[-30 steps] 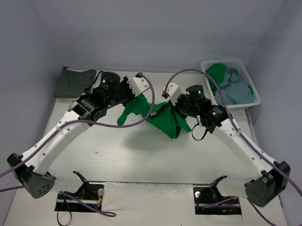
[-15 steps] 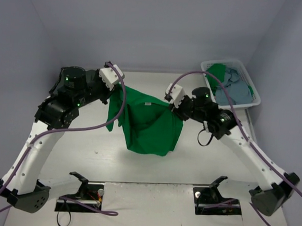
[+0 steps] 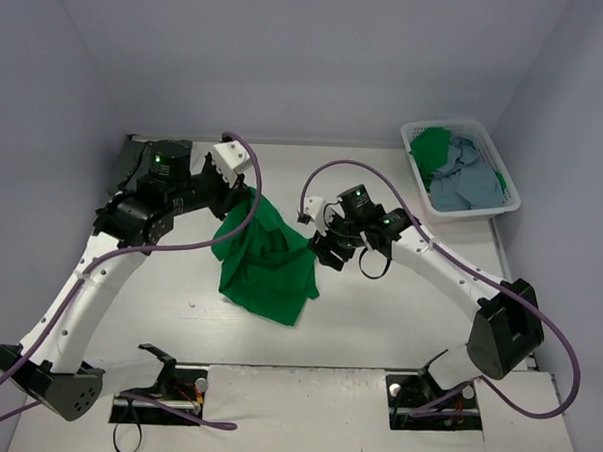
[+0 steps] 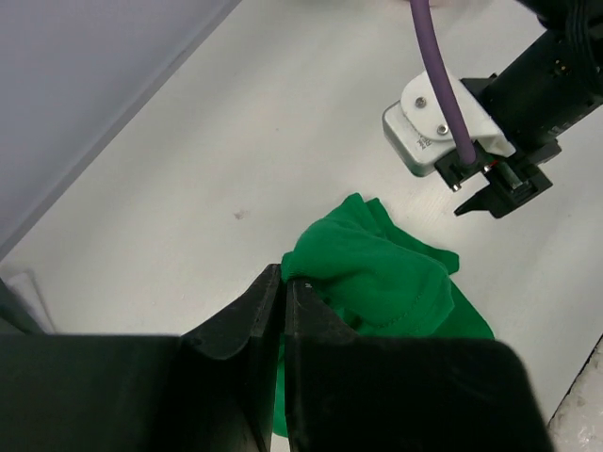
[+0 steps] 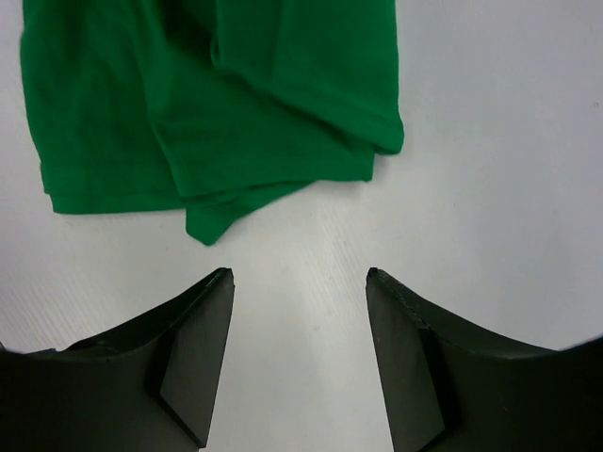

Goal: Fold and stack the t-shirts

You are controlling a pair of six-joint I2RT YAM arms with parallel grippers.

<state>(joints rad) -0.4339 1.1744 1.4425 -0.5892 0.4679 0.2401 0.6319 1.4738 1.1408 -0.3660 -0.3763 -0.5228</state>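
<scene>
A bright green t-shirt (image 3: 267, 262) hangs bunched from my left gripper (image 3: 251, 193), its lower part resting on the table. In the left wrist view the left gripper (image 4: 284, 280) is shut on the green t-shirt's (image 4: 388, 282) top edge. My right gripper (image 3: 316, 255) stands open just off the shirt's right edge. The right wrist view shows the right gripper (image 5: 300, 275) with bare table between its fingers and the green t-shirt (image 5: 217, 104) beyond their tips. A dark grey-olive t-shirt (image 3: 131, 157) lies at the far left, partly hidden by the left arm.
A white basket (image 3: 486, 125) at the back right holds another green t-shirt (image 3: 430, 147) and a light blue one (image 3: 470, 179). Grey walls close in the table on three sides.
The right gripper has let go of the green t-shirt, opened and dropped toward the table. The shirt, stretched between both grippers before, now hangs from the left gripper alone.
</scene>
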